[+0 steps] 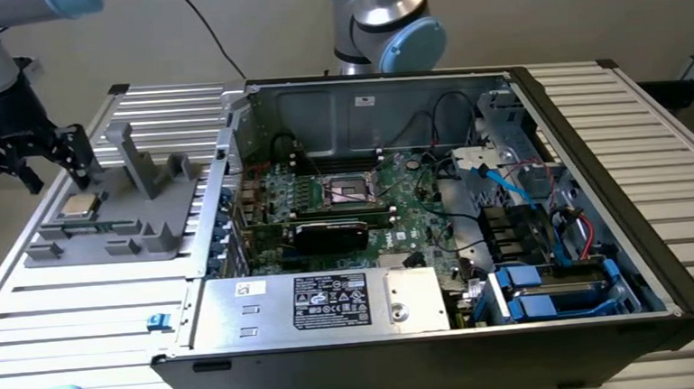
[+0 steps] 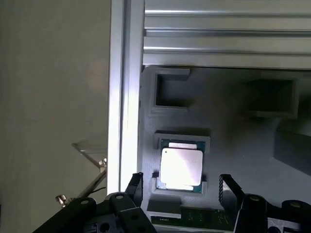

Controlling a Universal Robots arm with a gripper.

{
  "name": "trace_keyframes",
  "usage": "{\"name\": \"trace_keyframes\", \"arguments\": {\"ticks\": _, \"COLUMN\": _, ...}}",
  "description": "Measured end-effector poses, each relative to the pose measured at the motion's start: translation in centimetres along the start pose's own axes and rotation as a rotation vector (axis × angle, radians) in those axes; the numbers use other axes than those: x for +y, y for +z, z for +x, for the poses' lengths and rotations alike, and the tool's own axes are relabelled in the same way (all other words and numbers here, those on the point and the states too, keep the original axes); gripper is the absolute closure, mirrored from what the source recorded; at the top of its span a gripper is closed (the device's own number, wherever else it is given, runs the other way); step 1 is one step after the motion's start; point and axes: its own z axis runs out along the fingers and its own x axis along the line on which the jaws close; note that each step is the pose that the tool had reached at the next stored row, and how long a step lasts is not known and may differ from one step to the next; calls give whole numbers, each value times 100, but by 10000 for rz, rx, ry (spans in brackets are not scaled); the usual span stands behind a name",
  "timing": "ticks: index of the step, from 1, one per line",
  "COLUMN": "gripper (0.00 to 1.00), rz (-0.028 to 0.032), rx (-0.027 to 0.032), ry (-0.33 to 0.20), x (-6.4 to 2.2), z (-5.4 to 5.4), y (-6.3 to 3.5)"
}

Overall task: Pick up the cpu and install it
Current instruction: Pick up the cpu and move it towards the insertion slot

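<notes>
Desk [image 1: 75,292] carries an open computer case [image 1: 437,89] and, at the exterior view's left, a grey fixture [image 1: 156,229]. Pick-up is the step in hand: the tool [image 1: 54,174] hangs wide and empty just above the cpu [image 2: 181,168], which sits in the fixture. A grasp calls for squarely straddling 2 opposite edges.

Shiny metal cpu [image 2: 181,168] on matt grey plastic fixture [image 2: 233,145]

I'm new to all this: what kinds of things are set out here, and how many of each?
cpu: 1
grey fixture: 1
open computer case: 1
cpu socket: 1
end effector: 1
Total: 5
</notes>
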Motion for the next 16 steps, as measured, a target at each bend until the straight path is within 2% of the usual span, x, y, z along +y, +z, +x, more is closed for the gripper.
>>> {"name": "trace_keyframes", "arguments": {"ticks": 11, "gripper": 26, "rz": -22, "rx": 70, "ry": 13, "x": 0, "z": -16, "y": 196}}
{"name": "trace_keyframes", "arguments": {"ticks": 16, "gripper": 26, "rz": -111, "rx": 160, "ry": 20, "x": -1, "z": -48, "y": 248}}
